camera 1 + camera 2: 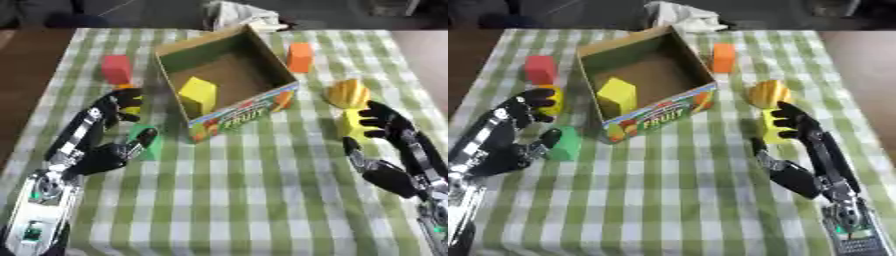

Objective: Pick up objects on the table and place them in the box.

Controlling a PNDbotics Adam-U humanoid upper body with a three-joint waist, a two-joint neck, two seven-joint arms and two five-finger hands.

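Nearest the front edge of the table (262, 210), which is covered in a green-and-white checked cloth, both arms reach in from the lower corners. The left hand (109, 131) lies toward the left edge with its fingers curled over a small yellow piece (131, 107) and its thumb above a green block (143, 141); it grips neither one. The right hand (798, 145) sits toward the right edge, its fingertips close to a yellow block (775, 126), thumb apart and lower. Just beyond that block lies a yellow-orange rounded object (768, 93). In the middle stands the open cardboard box (229, 80), printed "FRUIT" on its near side, with a yellow block inside (197, 95) standing upright. Farther back, a red block (115, 69) stands left of the box and an orange block (300, 57) right of it. White crumpled material (242, 16) lies at the far edge.
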